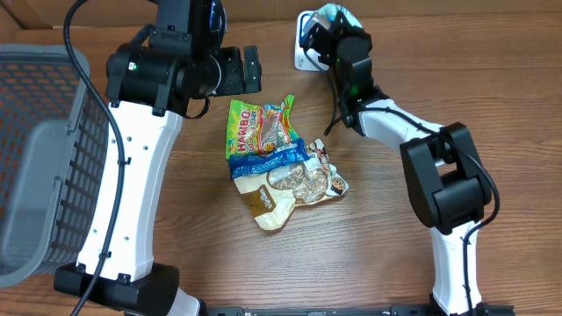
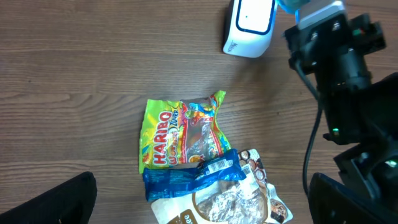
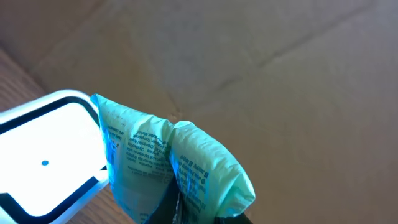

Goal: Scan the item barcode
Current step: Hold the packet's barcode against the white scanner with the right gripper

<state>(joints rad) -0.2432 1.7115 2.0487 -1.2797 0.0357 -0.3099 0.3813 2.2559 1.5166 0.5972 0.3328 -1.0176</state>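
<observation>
Nearest the arm bases, a cream snack bag (image 1: 294, 189) lies flat on the wooden table (image 1: 369, 263). A blue packet (image 1: 268, 161) lies across its far edge with a barcode label showing, and a Haribo bag (image 1: 259, 125) touches that on the far side. A grey mesh basket (image 1: 44, 158) stands well apart at the table's left edge.

Just beyond the Haribo bag, the left claw (image 1: 242, 70) hangs above the table, jaws spread wide with nothing between them. Its dark fingers (image 2: 50, 199) frame the bottom corners of its own wrist view.

Farthest out, near the table's back edge, the right claw (image 3: 178, 210) is closed on a pale green packet (image 3: 168, 162). It pinches the lower end, so the puffy printed body stands up out of the fingers. The packet is held off the table, right beside the white scanner (image 3: 43, 155). In the right wrist view its left edge overlaps the scanner's bright window. Whether the two touch cannot be told.
</observation>
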